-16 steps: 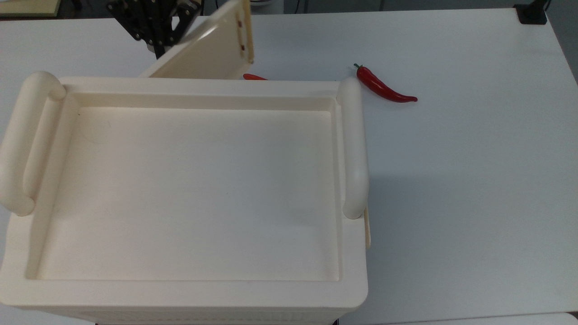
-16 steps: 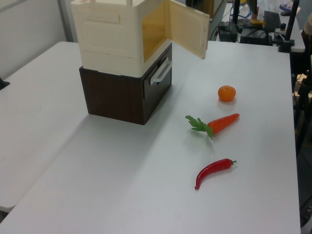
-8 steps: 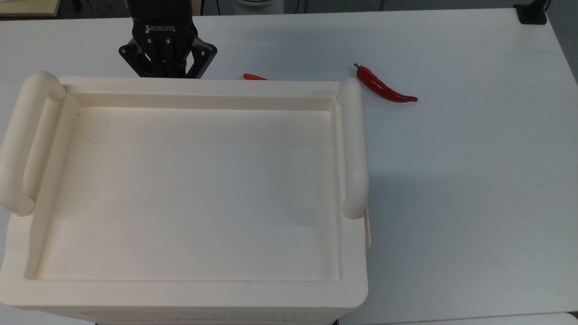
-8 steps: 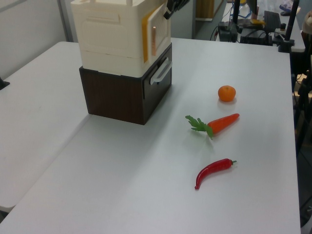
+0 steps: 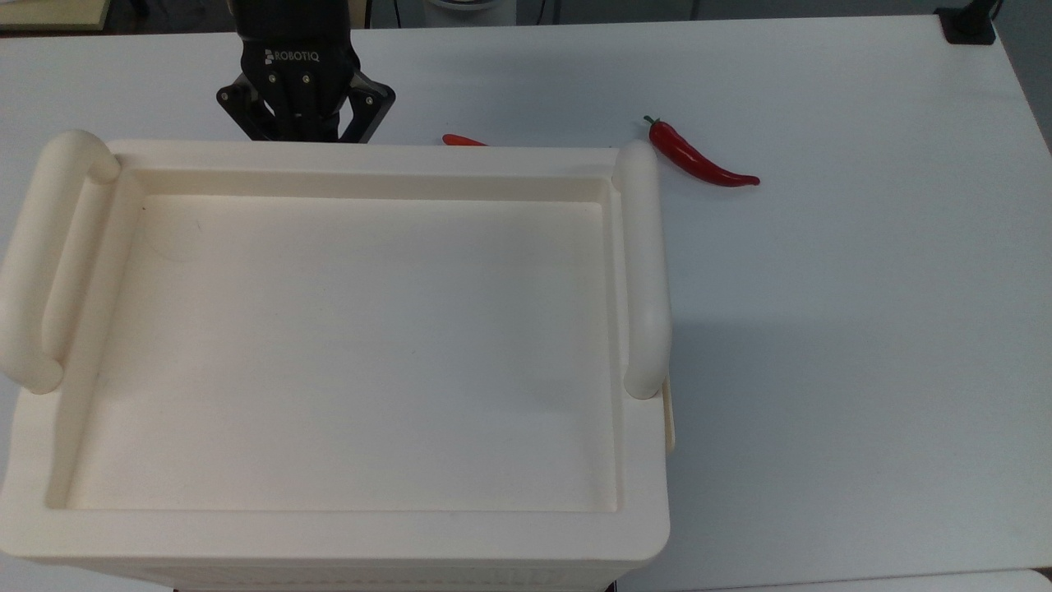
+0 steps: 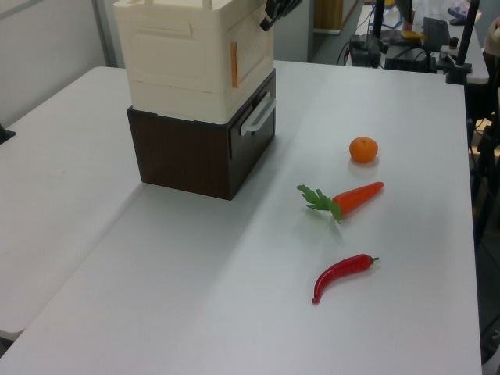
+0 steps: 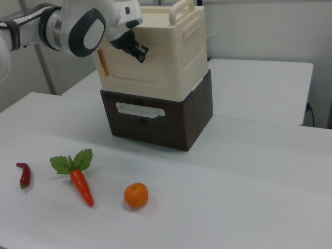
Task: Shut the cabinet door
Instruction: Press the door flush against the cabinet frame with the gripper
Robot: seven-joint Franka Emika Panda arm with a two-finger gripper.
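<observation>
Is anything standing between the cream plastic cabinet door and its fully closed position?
Nothing visible does. The flat cream plastic cabinet door lies almost flush against the cream plastic cabinet, and the black gripper sits at its front.

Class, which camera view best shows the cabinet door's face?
The right view: the cabinet door faces that camera, lying nearly flush in the cabinet, with the gripper against it. The left view shows the door obliquely. The top view looks down on the cabinet top.

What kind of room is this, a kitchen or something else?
Probably a robotics lab, not a kitchen. A robot arm works at a cream cabinet on a white table, toy-like carrot and orange lie out, and cables and stands crowd the background.
</observation>
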